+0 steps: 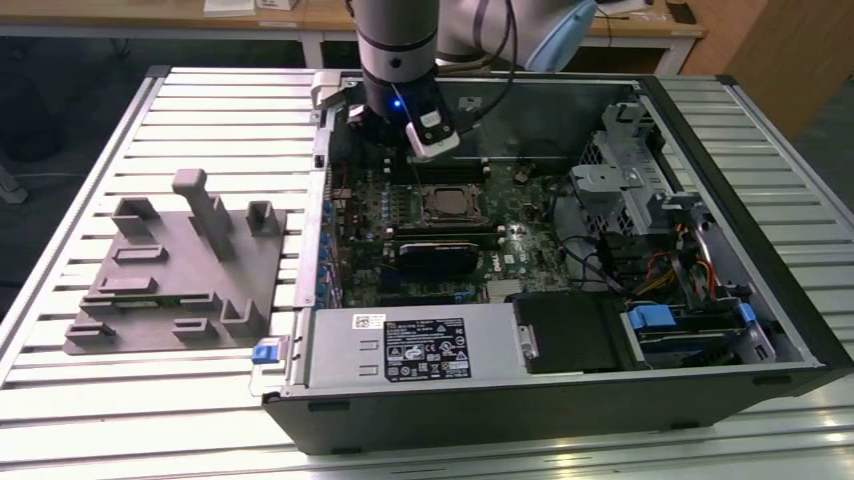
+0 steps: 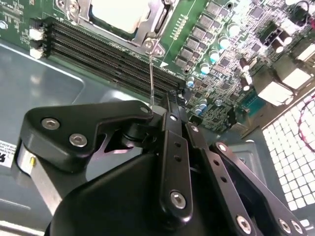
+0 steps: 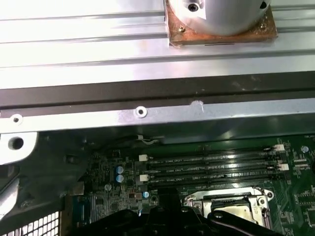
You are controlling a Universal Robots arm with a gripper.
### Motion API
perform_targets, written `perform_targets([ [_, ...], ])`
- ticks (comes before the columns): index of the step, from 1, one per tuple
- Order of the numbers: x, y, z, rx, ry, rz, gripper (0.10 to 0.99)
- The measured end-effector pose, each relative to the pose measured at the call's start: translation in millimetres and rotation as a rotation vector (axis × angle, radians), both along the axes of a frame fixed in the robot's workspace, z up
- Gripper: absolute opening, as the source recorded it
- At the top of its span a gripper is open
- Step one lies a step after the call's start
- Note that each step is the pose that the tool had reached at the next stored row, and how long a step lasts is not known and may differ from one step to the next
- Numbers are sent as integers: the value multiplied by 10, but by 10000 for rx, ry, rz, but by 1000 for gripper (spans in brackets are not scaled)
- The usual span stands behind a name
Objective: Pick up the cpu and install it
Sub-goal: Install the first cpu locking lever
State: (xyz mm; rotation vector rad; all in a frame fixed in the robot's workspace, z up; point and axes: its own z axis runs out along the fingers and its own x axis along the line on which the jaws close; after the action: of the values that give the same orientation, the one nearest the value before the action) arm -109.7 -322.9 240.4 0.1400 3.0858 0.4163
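Inside the socket (image 2: 152, 46), pale cpu (image 2: 118, 14)

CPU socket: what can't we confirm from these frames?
- Exterior view: socket is too small to show fine detail.
- Second wrist view: cpu is cut off by the picture edge.
- First wrist view: gripper hides part of the socket.
- Second wrist view: lever runs behind the gripper, which hides any contact.
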Motion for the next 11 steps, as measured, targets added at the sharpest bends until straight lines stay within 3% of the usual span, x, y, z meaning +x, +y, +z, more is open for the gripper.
perform_targets([
  [3, 24, 0, -2, 0, 3, 1, 106],
  [11, 231, 0, -7, 0, 33, -4, 106],
])
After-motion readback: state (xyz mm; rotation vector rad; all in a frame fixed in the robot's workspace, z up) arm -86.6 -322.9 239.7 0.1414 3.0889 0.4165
